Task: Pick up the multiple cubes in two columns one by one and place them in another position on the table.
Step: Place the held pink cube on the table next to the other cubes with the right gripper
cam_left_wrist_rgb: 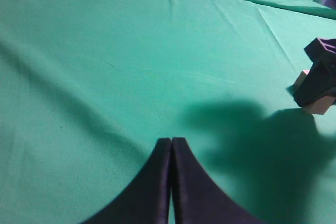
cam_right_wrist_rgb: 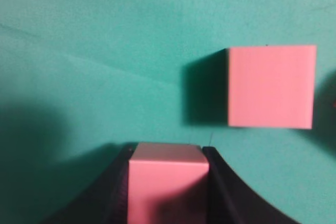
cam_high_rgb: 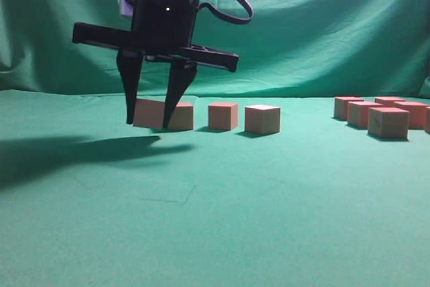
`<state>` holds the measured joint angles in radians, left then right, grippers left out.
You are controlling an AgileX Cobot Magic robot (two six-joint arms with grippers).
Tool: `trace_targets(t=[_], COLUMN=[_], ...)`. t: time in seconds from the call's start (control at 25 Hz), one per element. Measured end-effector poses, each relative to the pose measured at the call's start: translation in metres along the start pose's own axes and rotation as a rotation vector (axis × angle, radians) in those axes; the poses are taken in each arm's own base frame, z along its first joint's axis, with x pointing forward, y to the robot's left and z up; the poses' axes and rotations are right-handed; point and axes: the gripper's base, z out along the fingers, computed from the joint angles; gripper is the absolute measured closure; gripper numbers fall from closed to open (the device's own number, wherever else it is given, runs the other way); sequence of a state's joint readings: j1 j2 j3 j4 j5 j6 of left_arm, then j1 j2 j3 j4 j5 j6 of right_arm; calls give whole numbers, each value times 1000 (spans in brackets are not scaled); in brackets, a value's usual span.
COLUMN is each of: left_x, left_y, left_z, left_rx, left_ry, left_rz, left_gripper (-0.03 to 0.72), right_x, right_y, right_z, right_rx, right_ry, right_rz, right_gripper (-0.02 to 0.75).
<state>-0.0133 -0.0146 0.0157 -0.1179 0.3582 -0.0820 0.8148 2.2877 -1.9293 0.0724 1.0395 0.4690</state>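
In the exterior view my right gripper reaches across to the left and is shut on a cube, held at or just above the table. The cube is the left end of a row with three more cubes. The right wrist view shows the held cube between the jaws and a second cube lying beyond it. My left gripper is shut and empty over bare cloth. It is out of the exterior view.
Several more cubes stand clustered at the right edge of the table. The draped green backdrop rises behind. In the left wrist view the right gripper and its cube show at the right edge.
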Motion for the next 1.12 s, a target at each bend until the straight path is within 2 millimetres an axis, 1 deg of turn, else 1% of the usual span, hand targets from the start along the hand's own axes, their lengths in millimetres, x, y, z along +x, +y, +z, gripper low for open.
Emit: trace_targets(t=[0.28,0.76,0.8,1.0,1.04,1.12], left_x=[0,0,0,0,0,0], left_y=[0,0,0,0,0,0], left_z=[0,0,0,0,0,0], left_rx=[0,0,0,0,0,0], left_ry=[0,0,0,0,0,0], left_rz=[0,0,0,0,0,0], left_gripper=[688,688,688,688,688,688], right_x=[0,0,0,1,1,0], right_y=[-1,-1,-1,0,1,2], right_z=[9,9,10,8,7,3], right_rx=[6,16,20,11,8,16], right_ry=[5,-2,5,23,30,49], right_rz=[1,-7,-7,-19,-23,-32], right_gripper=[472,472,410,184,163,176])
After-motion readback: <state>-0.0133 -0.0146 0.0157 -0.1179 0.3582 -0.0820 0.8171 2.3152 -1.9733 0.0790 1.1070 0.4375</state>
